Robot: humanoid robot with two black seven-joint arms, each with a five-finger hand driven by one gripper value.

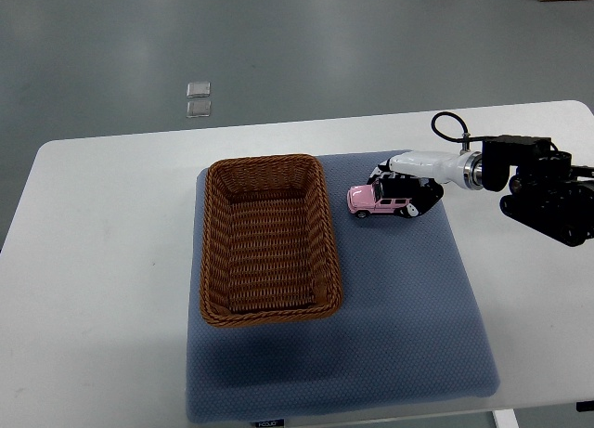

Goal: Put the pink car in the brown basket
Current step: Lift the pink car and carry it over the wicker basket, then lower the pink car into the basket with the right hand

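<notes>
The right arm [543, 191] is cut off by the picture's right edge, so only its black wrist block, a looped cable and a white forearm shell show; the right hand [408, 188] is partly hidden behind the pink car [378, 201], and its dark fingers are hard to separate from the car's black wheels. They seem to wrap the car's rear end — whether they truly clamp it or only touch it cannot be told. The car rests on its wheels on the blue-grey mat [408, 326], just right of the brown basket [267, 239], apart from its rim. A small label at the mat's near edge is too small to read. The hand reaches in low and sideways from the right, palm toward the car. The mat lies on a white table [102, 261]; on the floor beyond it lie two small clear squares [198, 99].
</notes>
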